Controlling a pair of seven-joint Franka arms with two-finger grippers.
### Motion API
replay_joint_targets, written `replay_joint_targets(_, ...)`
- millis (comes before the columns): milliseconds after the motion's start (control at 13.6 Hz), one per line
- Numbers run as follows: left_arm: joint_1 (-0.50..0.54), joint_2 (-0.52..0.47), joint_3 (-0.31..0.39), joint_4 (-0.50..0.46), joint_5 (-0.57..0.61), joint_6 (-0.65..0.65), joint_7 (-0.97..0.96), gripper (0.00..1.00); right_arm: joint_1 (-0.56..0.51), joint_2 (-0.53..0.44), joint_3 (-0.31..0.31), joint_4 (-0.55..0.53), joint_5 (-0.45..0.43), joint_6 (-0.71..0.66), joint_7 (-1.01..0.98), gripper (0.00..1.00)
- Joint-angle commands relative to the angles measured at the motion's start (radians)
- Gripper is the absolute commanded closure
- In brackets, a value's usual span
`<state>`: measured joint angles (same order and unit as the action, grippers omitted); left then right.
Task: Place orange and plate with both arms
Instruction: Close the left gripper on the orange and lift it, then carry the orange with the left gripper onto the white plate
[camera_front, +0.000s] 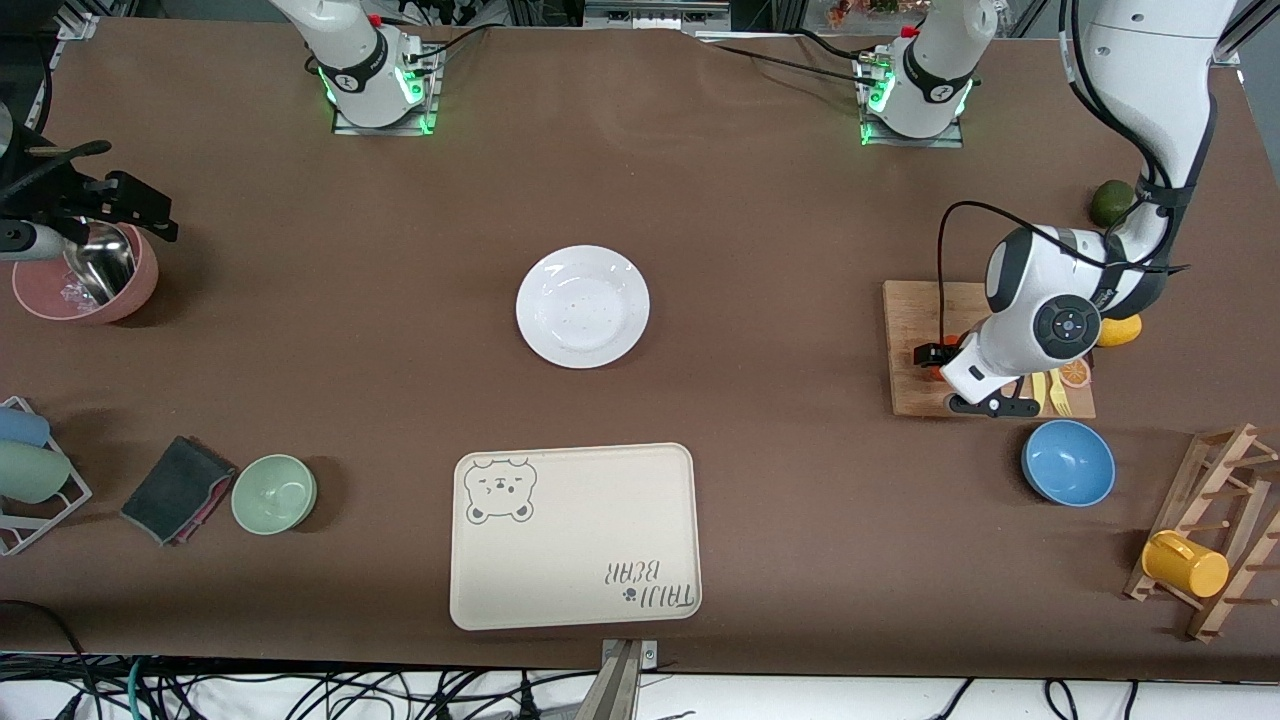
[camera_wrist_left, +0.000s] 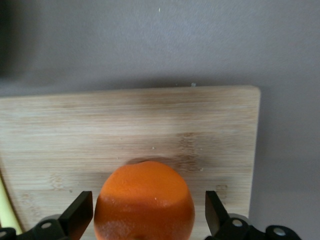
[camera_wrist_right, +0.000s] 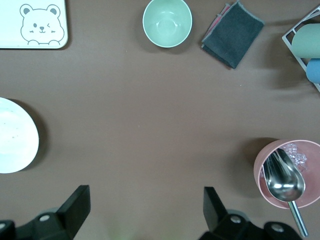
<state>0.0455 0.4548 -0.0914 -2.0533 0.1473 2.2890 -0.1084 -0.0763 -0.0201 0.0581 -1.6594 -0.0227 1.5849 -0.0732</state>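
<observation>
The brown table (camera_front: 640, 190) fills the front view from edge to edge. The cream bear-print tray (camera_front: 575, 535) is seen at lower centre of that frame, and the white plate (camera_front: 583, 306) lies at mid-frame, farther from the front camera than the tray and apart from it; in the right wrist view the plate (camera_wrist_right: 15, 136) shows at the middle of the frame's left edge.

At the right of the front view the wooden cutting board (camera_front: 915, 350) is found, with the left arm bent down over it. The left gripper (camera_front: 936, 376) is lowered onto the board, and only a sliver of the orange (camera_front: 934, 371) shows between its black parts there. In the left wrist view the orange (camera_wrist_left: 144, 202) sits on the cutting board (camera_wrist_left: 130, 125) at lower centre of the frame, and the fingers (camera_wrist_left: 80, 212) stand on either side of it with narrow gaps showing, so the jaws are spread around the fruit and no grip is seen.

The right gripper (camera_wrist_right: 145, 212) is held over bare table near the pink bowl (camera_wrist_right: 287, 172) with a metal scoop (camera_wrist_right: 285, 180), at the upper left of the front view; its fingers are spread wide and hold nothing. That arm waits.

The blue bowl (camera_front: 1068, 462) is seen just below the board in the front view.
</observation>
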Motion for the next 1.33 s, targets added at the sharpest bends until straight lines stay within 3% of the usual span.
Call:
replay_joint_targets(0, 0.013, -0.004, -0.004, -0.010, 0.026, 0.020, 0.003, 0.57, 0.000, 0.000, 0.002, 0.012, 0.003, -0.008, -0.002, 0.00)
replay_joint_targets(74, 0.013, -0.007, -0.004, -0.007, 0.026, 0.017, 0.003, 0.72, 0.000, 0.000, 0.002, 0.010, 0.003, -0.008, -0.002, 0.00)
replay_joint_targets(148, 0.011, -0.013, -0.005, 0.001, 0.026, 0.006, 0.004, 0.80, 0.000, 0.000, 0.002, 0.010, 0.003, -0.008, -0.002, 0.00)
replay_joint_targets(295, 0.002, -0.048, -0.022, 0.018, 0.021, -0.009, 0.009, 0.84, 0.000, 0.000, 0.002, 0.010, 0.003, -0.006, 0.000, 0.00)
replay_joint_targets(590, -0.003, -0.064, -0.167, 0.149, 0.015, -0.184, -0.118, 0.83, 0.000, 0.000, 0.002, 0.010, 0.004, -0.008, 0.000, 0.00)
replay_joint_targets(959, -0.030, -0.038, -0.387, 0.211, 0.012, -0.209, -0.606, 0.81, 0.001, 0.002, 0.003, 0.012, 0.007, -0.013, 0.055, 0.00)
replay_joint_targets(1254, -0.211, 0.068, -0.409, 0.352, -0.081, -0.206, -0.891, 0.81, 0.030, 0.021, 0.003, 0.020, 0.001, -0.014, 0.049, 0.00)
